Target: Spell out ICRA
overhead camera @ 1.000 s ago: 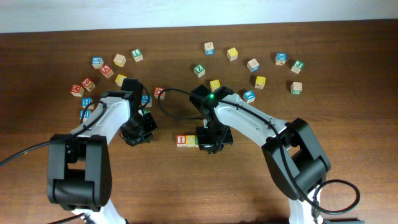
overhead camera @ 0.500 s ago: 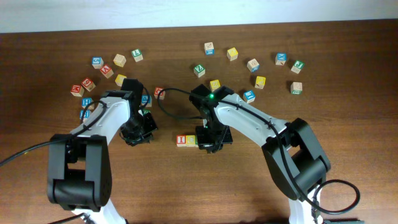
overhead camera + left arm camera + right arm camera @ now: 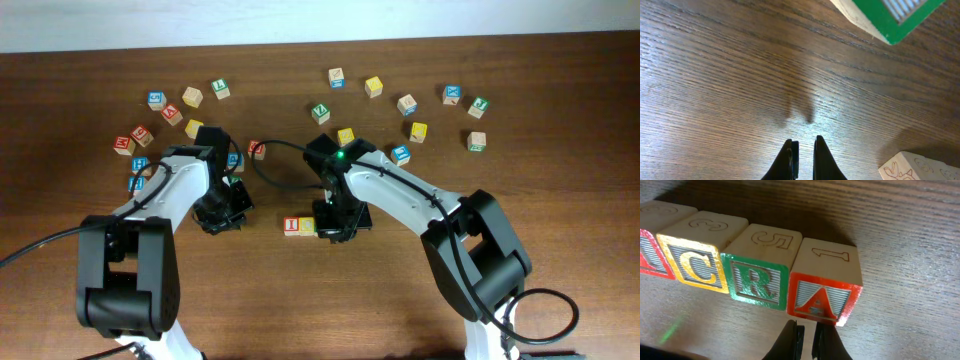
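Nearest in the right wrist view, right gripper [image 3: 805,335] pinched to a narrow slit, holding nothing. Just beyond its tips, side by side and touching: C block [image 3: 697,267], R block [image 3: 757,282], A block [image 3: 822,300], with a red-edged block [image 3: 652,255] cut off at the row's left end. Over the wooden table [image 3: 715,75], left gripper [image 3: 803,152] likewise narrowed and empty. Farther back, green-edged block [image 3: 885,17]; along the far side, scattered blocks [image 3: 407,104].

I block [image 3: 291,227], C block [image 3: 696,266], R block [image 3: 758,281], A block [image 3: 823,299] sat touching in one row, L to R, centre of table [image 3: 580,220]. Loose blocks [image 3: 418,131] lay scattered behind it. Right gripper [image 3: 805,330] stood at A end.
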Robot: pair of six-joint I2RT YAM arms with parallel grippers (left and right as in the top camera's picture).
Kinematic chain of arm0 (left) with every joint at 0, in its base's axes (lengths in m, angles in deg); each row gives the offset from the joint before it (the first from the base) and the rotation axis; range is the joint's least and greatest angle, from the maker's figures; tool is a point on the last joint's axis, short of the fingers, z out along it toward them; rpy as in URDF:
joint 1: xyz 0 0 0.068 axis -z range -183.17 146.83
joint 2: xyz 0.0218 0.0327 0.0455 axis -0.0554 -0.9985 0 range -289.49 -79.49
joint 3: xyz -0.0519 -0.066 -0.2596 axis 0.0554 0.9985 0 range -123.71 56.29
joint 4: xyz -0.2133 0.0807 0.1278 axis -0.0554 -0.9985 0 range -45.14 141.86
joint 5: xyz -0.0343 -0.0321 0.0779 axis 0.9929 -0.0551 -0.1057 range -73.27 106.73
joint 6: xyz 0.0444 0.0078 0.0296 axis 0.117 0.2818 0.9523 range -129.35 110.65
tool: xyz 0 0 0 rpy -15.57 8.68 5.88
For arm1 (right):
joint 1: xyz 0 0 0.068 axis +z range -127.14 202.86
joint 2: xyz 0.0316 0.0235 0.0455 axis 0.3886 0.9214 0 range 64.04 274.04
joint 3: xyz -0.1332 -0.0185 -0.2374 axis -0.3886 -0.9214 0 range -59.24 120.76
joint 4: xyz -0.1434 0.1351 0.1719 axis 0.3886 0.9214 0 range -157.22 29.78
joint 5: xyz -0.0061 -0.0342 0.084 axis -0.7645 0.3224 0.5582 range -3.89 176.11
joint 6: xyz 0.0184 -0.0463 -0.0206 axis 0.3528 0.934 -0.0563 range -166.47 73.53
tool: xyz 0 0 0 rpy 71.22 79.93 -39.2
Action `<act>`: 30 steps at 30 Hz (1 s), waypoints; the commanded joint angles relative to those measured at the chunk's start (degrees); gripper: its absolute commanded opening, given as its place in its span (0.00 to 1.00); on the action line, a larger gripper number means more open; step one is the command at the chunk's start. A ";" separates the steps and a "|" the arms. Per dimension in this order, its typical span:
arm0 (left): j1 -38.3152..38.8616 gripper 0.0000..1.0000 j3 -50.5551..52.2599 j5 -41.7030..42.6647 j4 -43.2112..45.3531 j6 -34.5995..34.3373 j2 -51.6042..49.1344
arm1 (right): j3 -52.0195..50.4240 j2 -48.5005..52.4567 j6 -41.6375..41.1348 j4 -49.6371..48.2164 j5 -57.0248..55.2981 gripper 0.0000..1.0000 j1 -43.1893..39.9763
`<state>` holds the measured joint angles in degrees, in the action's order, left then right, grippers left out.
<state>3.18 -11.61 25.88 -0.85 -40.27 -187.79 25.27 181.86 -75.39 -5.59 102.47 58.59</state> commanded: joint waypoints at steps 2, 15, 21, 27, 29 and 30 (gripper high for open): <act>-0.13 0.05 0.48 -0.42 -0.07 0.09 -0.46 | -0.37 -0.44 0.20 -0.57 -0.57 0.05 -0.11; 0.15 0.00 0.48 0.42 -0.09 0.15 -0.46 | 4.17 -3.74 1.51 5.68 2.21 0.04 -2.01; 7.52 0.00 0.48 1.14 2.45 1.14 -0.46 | 4.63 -3.67 1.68 8.46 -7.17 0.04 -10.03; 11.39 0.00 0.48 1.14 3.65 0.74 -0.46 | -1.31 -3.13 1.64 1.05 -4.85 0.04 -7.61; 11.39 0.00 0.48 1.16 3.69 0.74 -0.46 | -2.75 -3.13 1.64 -1.86 -1.51 0.04 -7.02; 11.39 0.00 0.48 2.03 3.69 0.76 -0.46 | -3.54 -3.13 1.55 -3.10 -0.79 0.04 -6.47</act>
<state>14.45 -11.50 26.60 2.78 -40.23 -187.79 23.39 179.26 -74.28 -7.16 98.60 50.98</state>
